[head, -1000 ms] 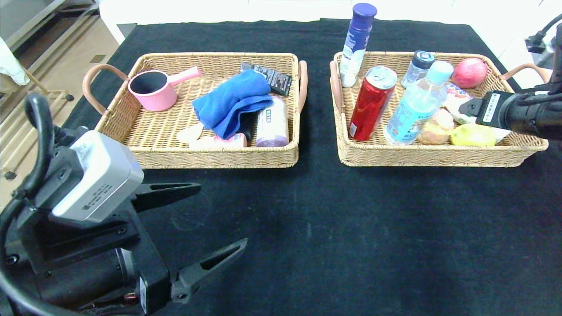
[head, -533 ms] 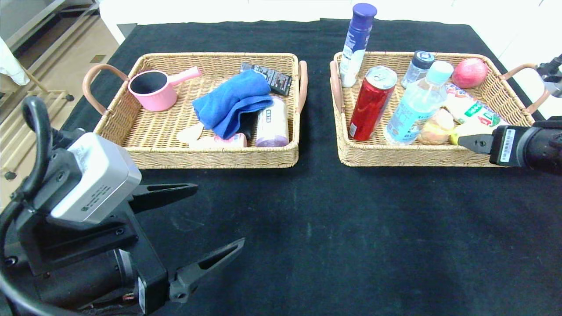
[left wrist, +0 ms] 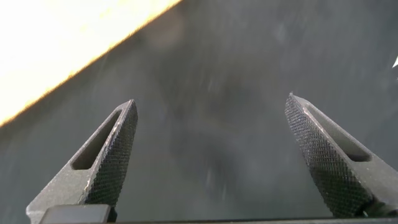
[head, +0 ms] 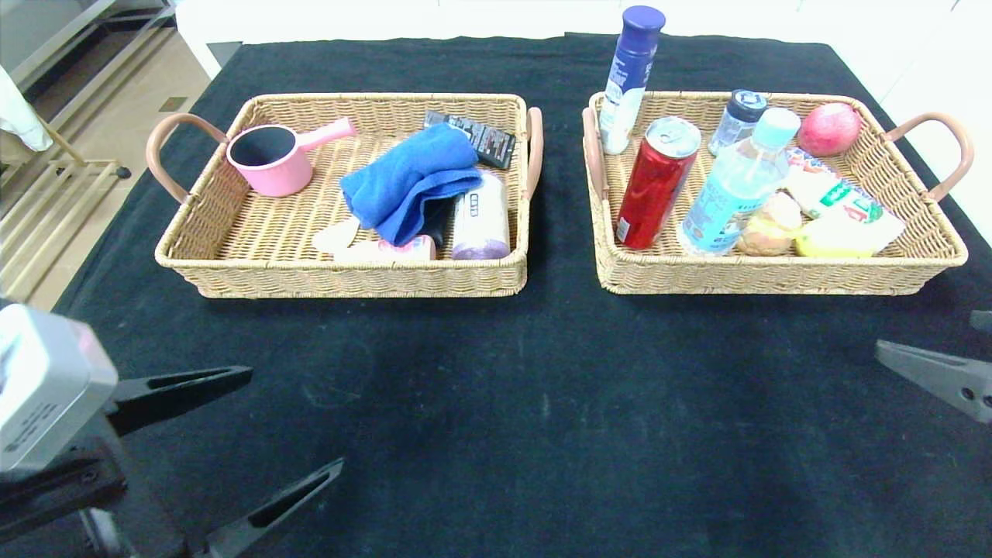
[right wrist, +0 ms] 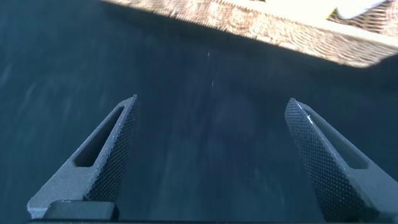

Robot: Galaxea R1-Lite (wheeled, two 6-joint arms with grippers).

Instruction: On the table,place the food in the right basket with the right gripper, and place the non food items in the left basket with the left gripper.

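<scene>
On the black-clothed table (head: 542, 387), the right basket (head: 775, 280) holds the red can (head: 655, 186), the water bottle (head: 732, 190) and the lemon (head: 833, 240). The left basket (head: 349, 283) holds the blue cloth (head: 411, 182), the pink bottle (head: 387, 249) and the cream spoon (head: 337, 234), which the cloth partly covers. My left gripper (head: 294, 418) hovers open and empty over bare cloth at the near left (left wrist: 211, 109). My right gripper (head: 930, 333) is open and empty at the near right edge, in front of the right basket (right wrist: 280, 28).
A pink saucepan (head: 271, 159), a purple roll (head: 480, 217) and a black packet (head: 480, 138) share the left basket. An apple (head: 829, 129), a small bottle (head: 736, 120), a snack packet (head: 833, 198) and a tall blue-capped bottle (head: 632, 77) are in the right basket.
My right arm has drawn back from over the right basket to the near right edge, empty. My left arm has pulled back toward the near left corner. Both stay open.
</scene>
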